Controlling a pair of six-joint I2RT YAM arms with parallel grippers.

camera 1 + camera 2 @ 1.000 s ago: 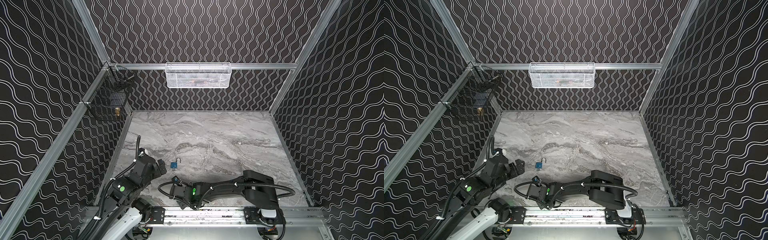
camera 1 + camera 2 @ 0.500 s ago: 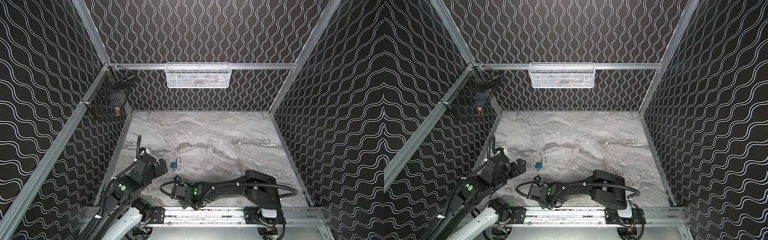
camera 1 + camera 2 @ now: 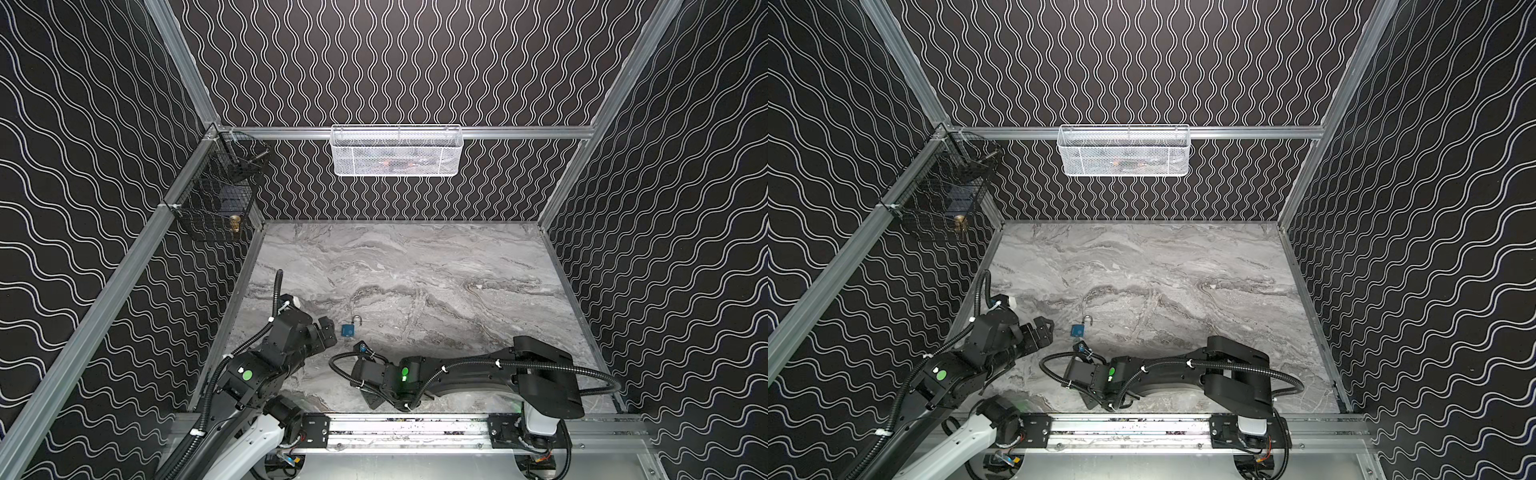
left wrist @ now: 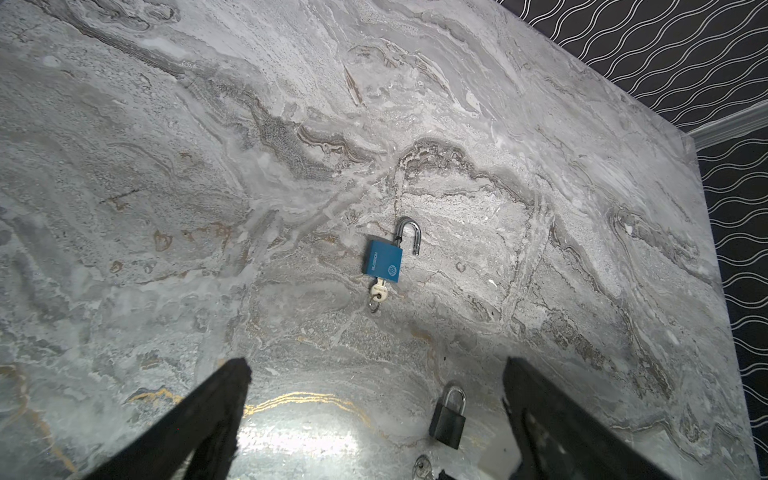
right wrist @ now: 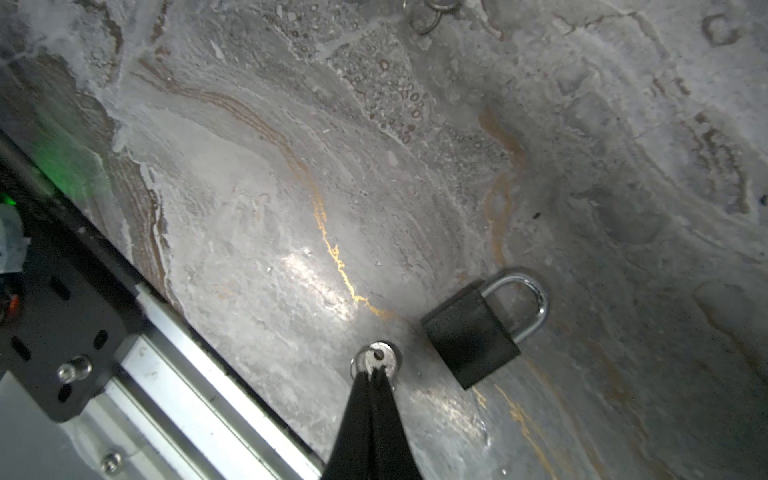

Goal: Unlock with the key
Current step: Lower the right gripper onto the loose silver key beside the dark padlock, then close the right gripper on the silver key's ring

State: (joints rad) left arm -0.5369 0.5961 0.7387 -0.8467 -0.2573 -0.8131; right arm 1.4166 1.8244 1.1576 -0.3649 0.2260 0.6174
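Left gripper (image 4: 376, 365): jaws spread wide, holding nothing, poised above the marble table (image 4: 166, 166) with the black padlock (image 4: 448, 424) between its fingers. A blue padlock (image 4: 384, 259), shackle already sprung open, lies well beyond the black padlock. The black padlock lies flat, shackle closed, and nothing steadies it. Just beside it, the right gripper (image 5: 372, 374) is pressed together on nothing above the key (image 5: 388, 361), with only the ringed head showing past the tips.

Likely trouble: the key still lies outside the grip, so it may not reach the keyhole. Later, pushing could also slide the loose black padlock away, or twist the thin key out.
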